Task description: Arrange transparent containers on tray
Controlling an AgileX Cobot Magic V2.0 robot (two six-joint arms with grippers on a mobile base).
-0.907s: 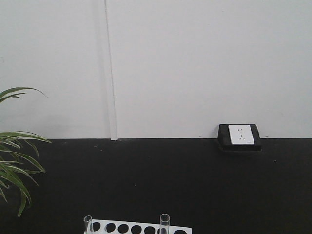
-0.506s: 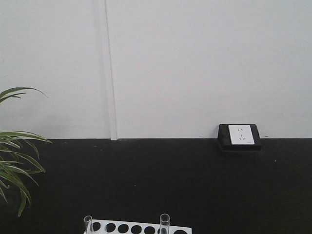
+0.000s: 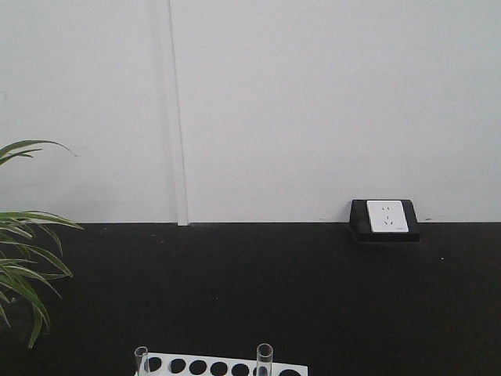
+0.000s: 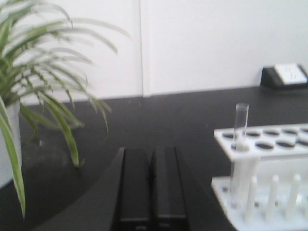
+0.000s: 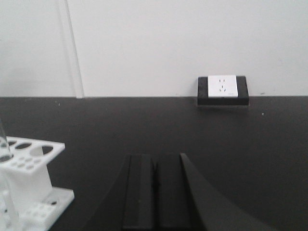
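Left gripper (image 4: 152,155) clenched, nothing held. Test tube (image 4: 239,126) upright in white rack (image 4: 276,140), ahead-right of it; potted plant (image 4: 45,91) ahead-left. Right gripper (image 5: 154,161) likewise clenched, empty; rack ahead-left, wall socket (image 5: 222,89) ahead-right.

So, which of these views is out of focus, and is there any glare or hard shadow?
Left wrist view: soft throughout, the plant leaves smeared, the test tube and white rack washed pale. Front view: evenly lit, no glare or hard shadow, rack cropped at the bottom edge. Right wrist view: the wall socket crisp, the right gripper a dark mass with little detail.
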